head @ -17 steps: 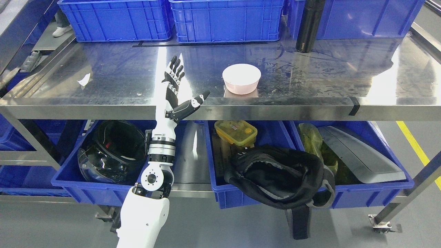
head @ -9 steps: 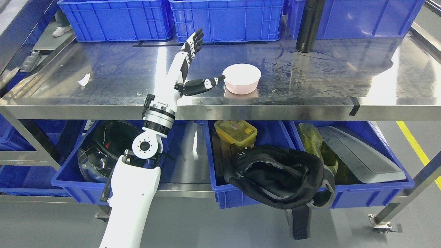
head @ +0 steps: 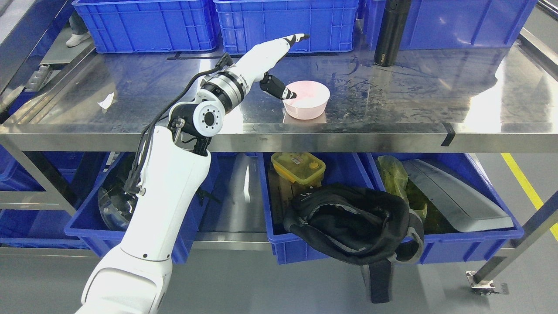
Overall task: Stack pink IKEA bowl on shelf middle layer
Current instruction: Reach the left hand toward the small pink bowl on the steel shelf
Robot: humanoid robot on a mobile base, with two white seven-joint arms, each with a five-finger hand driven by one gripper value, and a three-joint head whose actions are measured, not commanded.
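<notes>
Since half a second ago, the left arm has been swung forward and rightward over the steel shelf (head: pixel 130 100), and the left hand (head: pixel 279 65) has been brought from an upright pose beside the bowl to a flatter one reaching over its left rim. The hand is seen spread: the fingers (head: pixel 298 37) are extended toward the blue crates (head: pixel 285 22) at the back, while the thumb (head: pixel 279 89) is angled down, its tip lying at or just inside the left rim of the pink bowl (head: pixel 307 102). Whether the thumb tip is touching the rim cannot be told. Nothing is gripped.

The pink bowl is set upright on the middle shelf surface, near its front edge and roughly at the centre of the view, with a faint reflection shown beneath it. A black bottle (head: pixel 390 32) is stood upright behind and to the right of the bowl, well apart from it. On the lower level, blue bins are seen holding a dark helmet (head: pixel 113 200), a yellow lidded box (head: pixel 298 165) and a black bag (head: pixel 353 222). The right arm is not shown.
</notes>
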